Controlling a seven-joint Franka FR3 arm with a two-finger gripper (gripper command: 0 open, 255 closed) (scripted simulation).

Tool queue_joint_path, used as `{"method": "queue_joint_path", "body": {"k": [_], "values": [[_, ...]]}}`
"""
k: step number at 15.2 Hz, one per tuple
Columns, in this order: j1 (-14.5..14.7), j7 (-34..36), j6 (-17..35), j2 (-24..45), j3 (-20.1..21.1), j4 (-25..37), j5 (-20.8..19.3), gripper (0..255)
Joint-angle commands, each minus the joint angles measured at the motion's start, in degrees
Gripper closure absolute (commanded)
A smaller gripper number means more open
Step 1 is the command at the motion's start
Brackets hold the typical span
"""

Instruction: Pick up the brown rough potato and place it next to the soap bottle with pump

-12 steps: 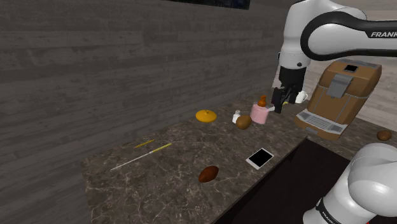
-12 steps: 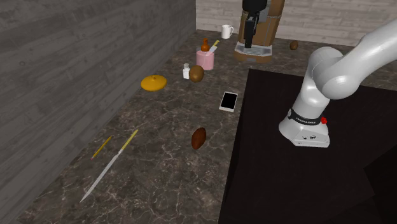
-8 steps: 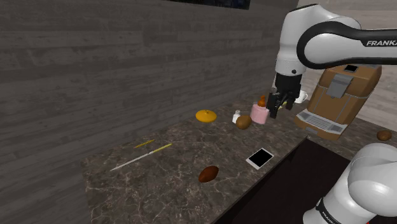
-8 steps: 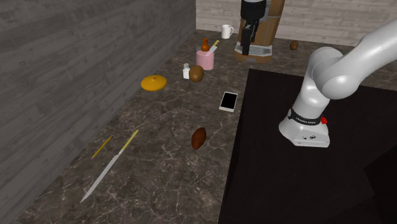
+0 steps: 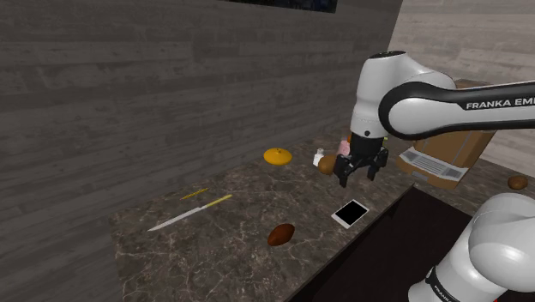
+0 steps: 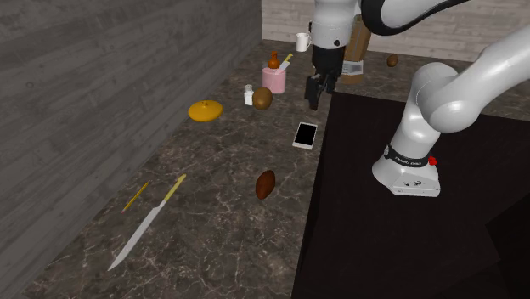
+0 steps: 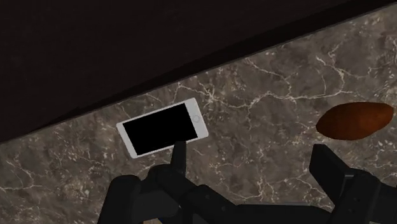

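Observation:
A reddish-brown oval potato [image 5: 281, 234] [image 6: 266, 183] [image 7: 354, 120] lies alone on the dark marble counter [image 5: 231, 249], near its front edge. My black gripper [image 5: 358, 177] [image 6: 314, 95] [image 7: 252, 162] hangs open and holds nothing. It is above the counter between a white phone [image 5: 350, 213] [image 7: 163, 128] and the pink soap bottle [image 6: 273, 76] with an orange pump. In the shoulder view the arm covers most of the bottle [image 5: 344, 147]. A rounder brown potato-like thing [image 5: 327, 165] [image 6: 262, 98] rests beside that bottle.
An orange disc-shaped thing [image 5: 278, 156], a small white bottle [image 6: 249, 94], a knife [image 5: 189, 212] and a thin yellow stick [image 6: 135, 196] lie along the grey wall. A brown coffee machine [image 5: 446, 159], a white mug [image 6: 302, 41] and another brown lump [image 5: 517, 182] sit beyond the bottle.
The arm has swung away from the coffee machine and come down, carrying the open gripper past the soap bottle to a spot over the phone. Nothing on the counter has shifted except the knife, which has tipped onto its flat side.

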Motion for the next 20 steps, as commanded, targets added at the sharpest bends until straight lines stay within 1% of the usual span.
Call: {"method": "queue_joint_path", "body": {"k": [1,5,8,11,13,15,16,18,19,20], "values": [[0.1,5.1,4.4,1.5,2.4,-2.0,2.4,0],[-0.2,14.5,13.6,6.9,7.4,-3.9,6.3,0],[-1.0,21.7,20.9,12.5,11.4,-4.2,8.3,0],[-2.7,29.3,28.4,19.3,15.5,-3.3,8.9,0],[-4.3,34.9,33.3,24.3,18.3,-2.2,8.0,0],[-6.3,41.3,38.0,29.6,21.1,-0.7,5.6,0],[-7.5,45.0,40.2,32.4,22.5,0.2,3.7,0],[-9.7,53.4,44.3,38.4,24.6,2.3,-2.0,0],[-10.5,58.3,46.0,41.5,25.1,3.6,-5.9,0],[-10.8,62.4,47.2,44.0,25.1,4.7,-9.3,0]]}}
